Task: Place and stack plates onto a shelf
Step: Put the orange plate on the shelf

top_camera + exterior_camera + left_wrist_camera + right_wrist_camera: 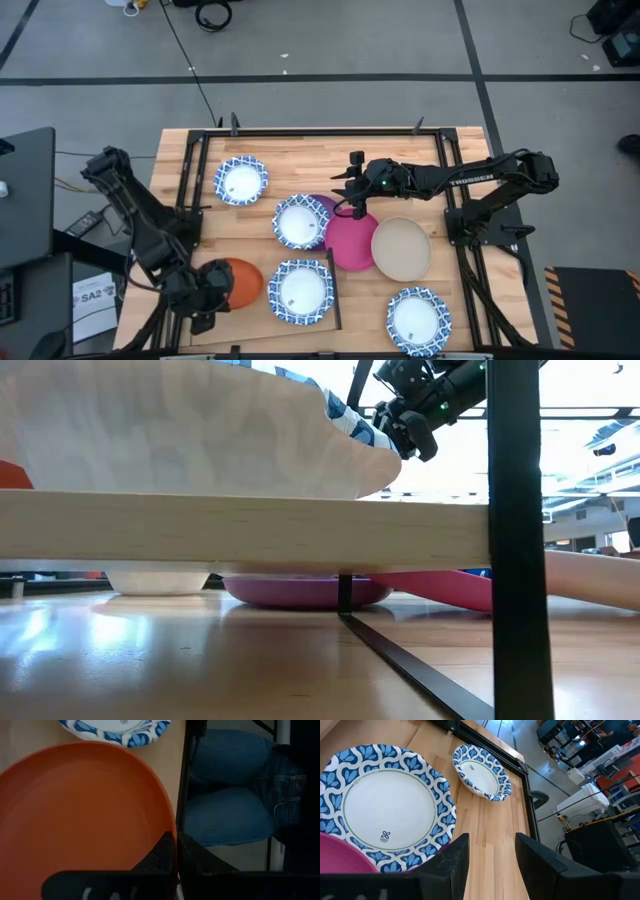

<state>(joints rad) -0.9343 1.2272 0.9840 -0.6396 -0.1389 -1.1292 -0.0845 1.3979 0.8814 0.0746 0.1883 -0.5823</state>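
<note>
An orange plate (238,282) is over the left part of the pale shelf (255,332) at the table's near left, with my left gripper (203,300) shut on it. A blue-rimmed white plate (300,291) lies flat on the shelf beside it. My right gripper (355,206) hangs open over the middle of the table, above bare wood just beyond the far side of a magenta plate (348,245) and a blue-rimmed plate (385,810) that lies on a purple plate (326,205). Nothing is between its fingers (455,857). My left gripper pinches the orange plate's rim (164,822) between its two fingers, on the side toward the table's near edge. The fingers come slanting down from the near left. I cannot tell whether the plate rests on the shelf or hangs just above it.
A beige plate (401,249) overlaps the magenta one. More blue-rimmed plates lie at the far left (240,180) and the near right (418,320). A black frame post (515,540) stands close in the low view. A person's legs in jeans (235,795) show beyond the table's edge.
</note>
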